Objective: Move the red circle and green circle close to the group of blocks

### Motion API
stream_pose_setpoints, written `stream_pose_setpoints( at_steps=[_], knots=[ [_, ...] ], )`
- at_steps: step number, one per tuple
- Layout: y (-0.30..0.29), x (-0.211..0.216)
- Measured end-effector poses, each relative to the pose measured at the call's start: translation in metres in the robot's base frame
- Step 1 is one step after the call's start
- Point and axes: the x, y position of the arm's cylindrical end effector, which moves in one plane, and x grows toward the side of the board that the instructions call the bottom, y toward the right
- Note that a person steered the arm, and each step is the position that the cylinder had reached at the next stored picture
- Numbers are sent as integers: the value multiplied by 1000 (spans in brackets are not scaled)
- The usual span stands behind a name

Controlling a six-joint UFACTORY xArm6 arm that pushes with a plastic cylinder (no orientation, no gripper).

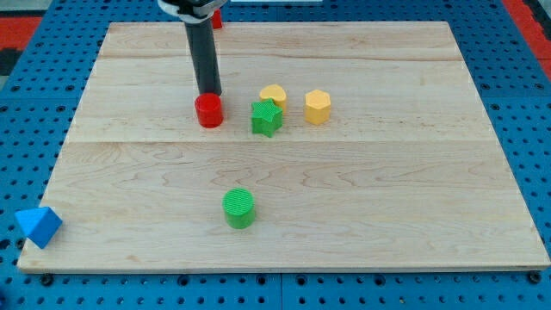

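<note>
Camera view, single frame. Landmark for all positions: red circle, a short red cylinder on the wooden board, in the board's upper half, left of centre.

- My tip: the dark rod comes down from the view's top edge and ends directly above the red circle as seen here, at its far rim. Touching or a hair apart: cannot tell. The rod extends down from my gripper, and nothing is grasped or clenched.
- Green star-shaped block: to the view's right of the red circle, near it but clearly apart, roughly level with it.
- Yellow block, rounded, possibly a heart, shape unsure: right of the red circle and slightly toward the view's top, tucked just behind the green star.
- Yellow hexagon: farther right of the red circle, past the star, a small gap between the two.
- Green circle: well below the red circle toward the view's bottom, a little to its right, alone.
- Blue triangle: far to the lower left of the red circle, sitting at the board's bottom-left corner, partly off the wood.
- Small red object at the board's top edge, above the red circle, mostly hidden behind the rod; shape unreadable.
</note>
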Motion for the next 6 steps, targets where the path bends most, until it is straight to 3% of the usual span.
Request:
stream_pose_setpoints(
  at_steps=[2, 3, 4, 5, 6],
  knots=[
    [-93, 75],
    [-33, 80],
    [2, 56],
    [12, 98],
    [116, 144]
  ],
)
